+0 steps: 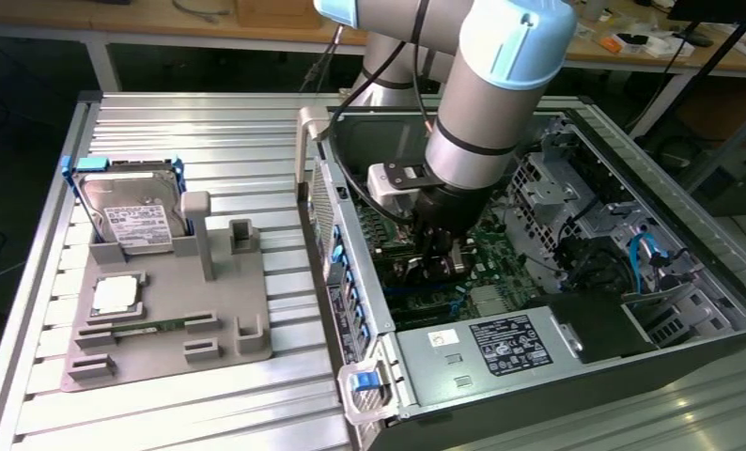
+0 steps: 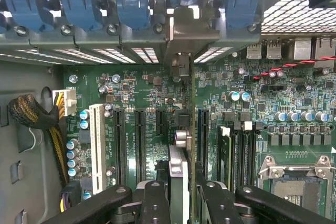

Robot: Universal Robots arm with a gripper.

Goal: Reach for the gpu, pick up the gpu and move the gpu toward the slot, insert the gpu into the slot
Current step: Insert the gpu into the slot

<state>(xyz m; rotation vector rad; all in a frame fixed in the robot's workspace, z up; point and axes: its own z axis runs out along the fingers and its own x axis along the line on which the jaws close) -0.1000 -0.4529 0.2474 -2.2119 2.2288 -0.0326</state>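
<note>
My gripper [image 1: 439,256] is down inside the open computer case [image 1: 348,282], over the green motherboard [image 2: 142,85]. In the wrist view the gripper [image 2: 181,195] is shut on the gpu [image 2: 178,166], which I see edge-on as a slim upright card between the two black fingers [image 2: 155,203]. The card's silvery end bracket [image 2: 181,30] reaches the case's rear wall under the blue clips. The card stands in line with the gap between two black connector strips [image 2: 160,121], low over the board. The slot is hidden under the card, so whether the card is seated cannot be told.
Black memory strips [image 2: 236,150] and the square processor socket [image 2: 296,182] lie beside the card. On the other side are a white slot [image 2: 96,145] and a yellow-black cable bundle [image 2: 37,119]. Outside the case a grey fixture [image 1: 173,329] holds the hard drive [image 1: 129,221] and processor chip [image 1: 116,296].
</note>
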